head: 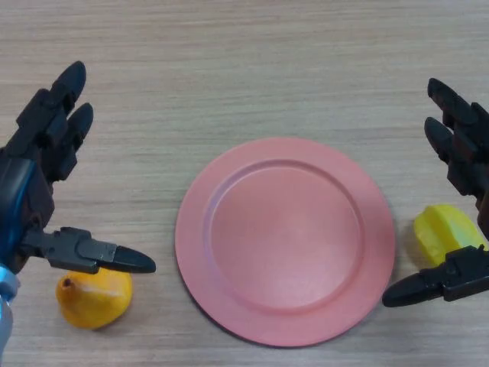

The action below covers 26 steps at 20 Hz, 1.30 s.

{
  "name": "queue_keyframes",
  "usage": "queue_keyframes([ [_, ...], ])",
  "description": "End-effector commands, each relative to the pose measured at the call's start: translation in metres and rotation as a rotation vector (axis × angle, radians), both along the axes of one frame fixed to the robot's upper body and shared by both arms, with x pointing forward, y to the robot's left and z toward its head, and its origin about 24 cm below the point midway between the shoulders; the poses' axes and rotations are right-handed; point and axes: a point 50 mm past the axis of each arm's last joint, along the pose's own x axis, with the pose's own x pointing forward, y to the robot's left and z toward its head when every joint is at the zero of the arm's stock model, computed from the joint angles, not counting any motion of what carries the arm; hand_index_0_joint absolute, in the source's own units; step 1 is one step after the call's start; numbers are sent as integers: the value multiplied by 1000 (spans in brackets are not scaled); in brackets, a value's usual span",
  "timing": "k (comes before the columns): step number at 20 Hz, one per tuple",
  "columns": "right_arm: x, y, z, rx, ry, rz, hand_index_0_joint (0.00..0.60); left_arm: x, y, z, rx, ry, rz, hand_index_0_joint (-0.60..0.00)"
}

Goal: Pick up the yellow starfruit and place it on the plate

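Right now the starfruit (443,233) lies below the right hand's (467,191) wide-spread fingers (451,126) and thumb, beside the plate (284,241); left hand (34,183) also wide open.

You've got a wood-grain table (252,69) filling the view, an orange-yellow pear (92,300) at your near left, stem end toward the left, lying on the table, well left of centre, apart from everything else
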Motion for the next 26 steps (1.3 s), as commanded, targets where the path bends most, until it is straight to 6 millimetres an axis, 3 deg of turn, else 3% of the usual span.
queue_keyframes([
  [1, -7, -4, 27, -25, -214, 21, 0, -6, 8, 31, 67, -236, 37, 0],
  [6, -6, -4, 28, -24, -210, 25, 0, -4, 8, 31, 83, -246, 44, 0],
  [10, 0, -15, 21, -107, -215, -25, 0, -3, 6, 32, 88, -257, 43, 0],
  [13, 9, -37, 8, -257, -237, -127, 0, -5, 2, 27, 74, -216, 19, 0],
  [19, 21, -68, -21, -374, -139, -282, 0, -7, 2, 26, 58, -177, 5, 0],
  [26, 33, -72, -47, -485, -87, -365, 0, -10, 3, 25, 56, -167, -5, 0],
])
